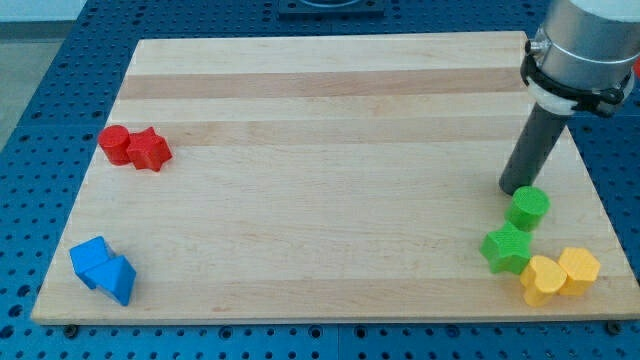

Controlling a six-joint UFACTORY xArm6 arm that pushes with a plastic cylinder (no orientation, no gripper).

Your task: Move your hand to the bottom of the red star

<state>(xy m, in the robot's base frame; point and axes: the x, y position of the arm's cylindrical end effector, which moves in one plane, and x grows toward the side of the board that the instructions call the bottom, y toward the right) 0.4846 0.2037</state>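
The red star (149, 150) lies at the view's left on the wooden board (330, 120), touching a red cylinder (115, 144) on its left. My tip (516, 188) is far off at the view's right, just above and left of a green cylinder (528, 207). A wide stretch of board separates my tip from the red star.
A green star (507, 247) lies below the green cylinder. A yellow heart (543, 280) and a yellow hexagon (579, 270) sit at the bottom right corner. Two blue blocks (103, 269) sit at the bottom left. The board's right edge is close to my tip.
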